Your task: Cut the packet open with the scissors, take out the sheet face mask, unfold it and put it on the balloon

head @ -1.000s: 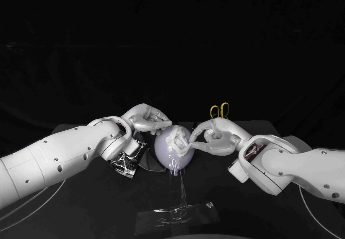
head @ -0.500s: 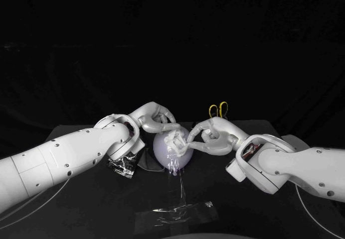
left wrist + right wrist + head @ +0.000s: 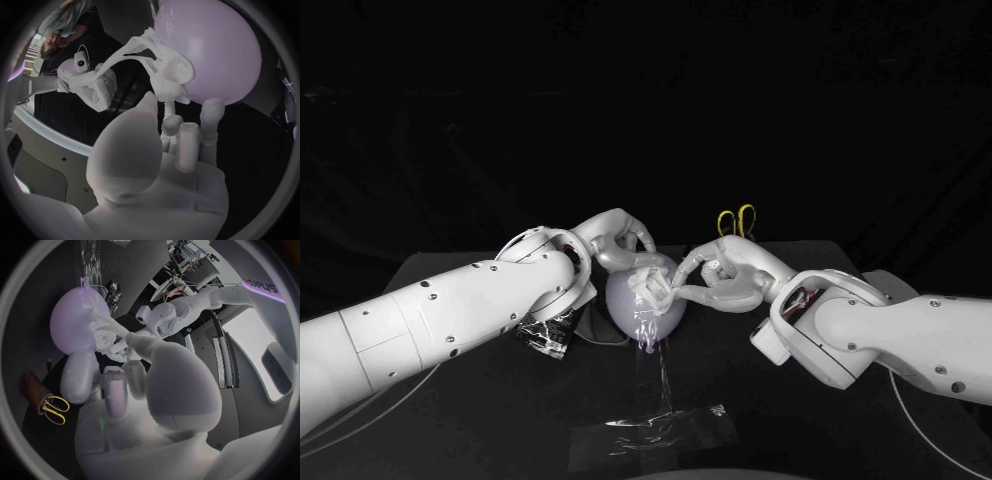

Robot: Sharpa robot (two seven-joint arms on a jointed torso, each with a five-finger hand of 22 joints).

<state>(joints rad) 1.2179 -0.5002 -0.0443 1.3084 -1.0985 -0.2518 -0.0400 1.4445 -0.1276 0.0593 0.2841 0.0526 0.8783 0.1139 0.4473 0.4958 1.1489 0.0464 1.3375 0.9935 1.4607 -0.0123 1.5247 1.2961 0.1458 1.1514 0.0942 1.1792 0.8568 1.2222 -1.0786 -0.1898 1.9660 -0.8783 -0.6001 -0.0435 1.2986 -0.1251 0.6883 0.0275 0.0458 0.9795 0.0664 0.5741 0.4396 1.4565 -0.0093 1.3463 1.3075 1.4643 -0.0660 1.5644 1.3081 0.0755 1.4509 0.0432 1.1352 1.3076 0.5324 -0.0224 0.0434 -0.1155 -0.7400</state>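
Note:
The pale lilac balloon (image 3: pixel 643 312) stands upright at the table's middle, with the white sheet mask (image 3: pixel 653 287) bunched on its upper front. My left hand (image 3: pixel 619 240) sits at the balloon's top left. In the left wrist view its fingertips (image 3: pixel 212 107) touch the balloon (image 3: pixel 212 50), and thumb and finger are apart at the mask's edge. From the right, my right hand (image 3: pixel 720 276) pinches the mask's edge, stretched away from the balloon (image 3: pixel 75 315). The yellow-handled scissors (image 3: pixel 737 220) stand behind the right hand. A dark shiny packet (image 3: pixel 548 331) lies under my left forearm.
A crumpled clear plastic sheet (image 3: pixel 653 432) lies on the black table (image 3: pixel 473 420) near the front edge, below the balloon. The scissors (image 3: pixel 55 409) stand in a brown holder (image 3: pixel 32 389). My two forearms flank the balloon closely.
My left arm has shifted slightly, turning its hand at the balloon's top left. The right hand has shifted slightly, still at the mask.

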